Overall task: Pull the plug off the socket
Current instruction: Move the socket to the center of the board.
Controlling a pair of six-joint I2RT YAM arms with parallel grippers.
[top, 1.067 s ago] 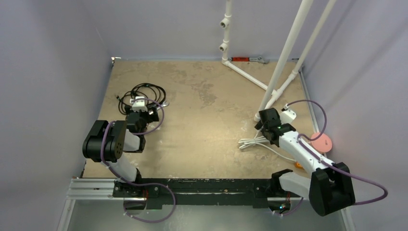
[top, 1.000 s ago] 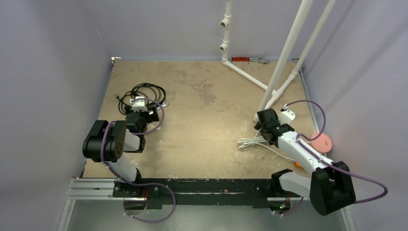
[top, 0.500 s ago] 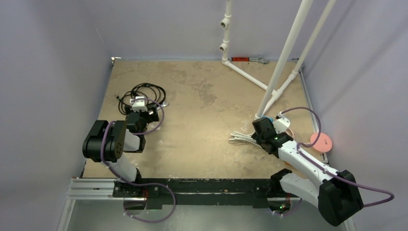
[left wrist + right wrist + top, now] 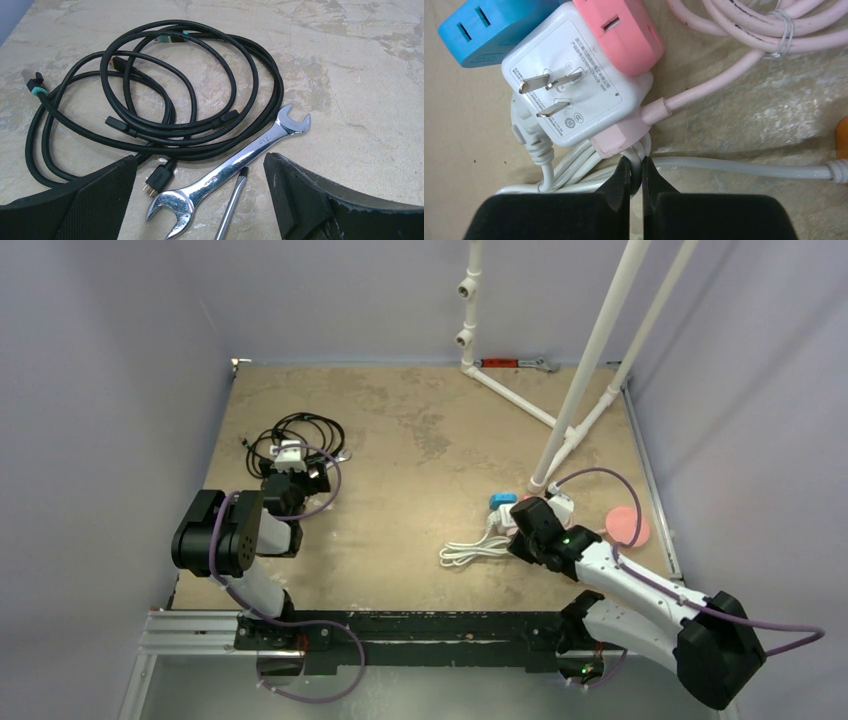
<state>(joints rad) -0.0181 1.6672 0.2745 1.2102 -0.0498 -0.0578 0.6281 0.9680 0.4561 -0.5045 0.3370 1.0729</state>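
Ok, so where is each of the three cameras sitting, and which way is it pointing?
Top external: high behind the bases, looking down on the tan table; the left arm and right arm show whole.
Left wrist: low, facing a coiled black cable and a silver open-ended wrench; the left gripper frames them, open.
Right wrist: close above a white cube adapter; the right gripper pinches a white cable.
Shared: the top and left wrist views both show the black cable.

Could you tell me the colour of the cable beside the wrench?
Black cable, best in the left wrist view.
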